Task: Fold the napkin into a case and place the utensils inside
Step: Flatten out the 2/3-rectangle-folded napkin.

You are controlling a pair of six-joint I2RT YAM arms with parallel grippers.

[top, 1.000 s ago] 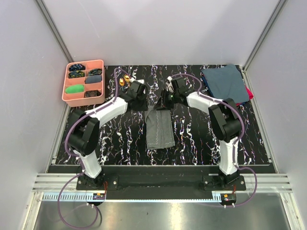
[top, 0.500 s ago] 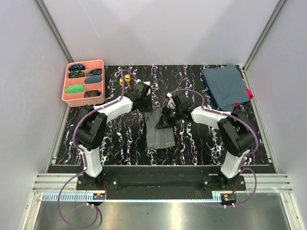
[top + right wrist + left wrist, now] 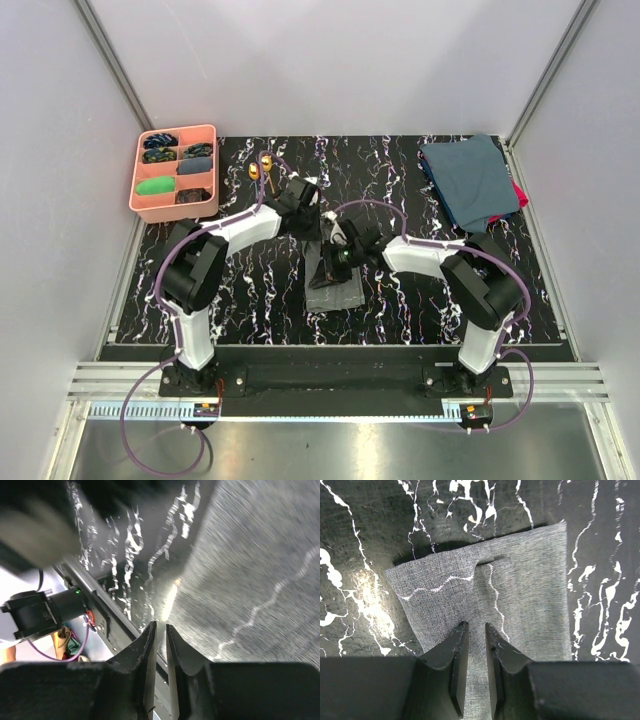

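Left gripper (image 3: 476, 626) is seen nearly closed, pinched on the grey napkin (image 3: 525, 585) at lower centre; right gripper (image 3: 160, 626) is shut and empty over its edge. The held point is best carried level, hems aligned, cloth laid flat before release.

At my far left I see a pink compartment tray (image 3: 153, 208) on the black, white-veined tabletop (image 3: 250, 300). One compartment holds something bright green (image 3: 154, 186), and others hold dark bits I cannot make out. At my far right lies a stack of blue-teal cloths (image 3: 468, 178), with a red-pink cloth (image 3: 519, 195) peeking from beneath its right edge.
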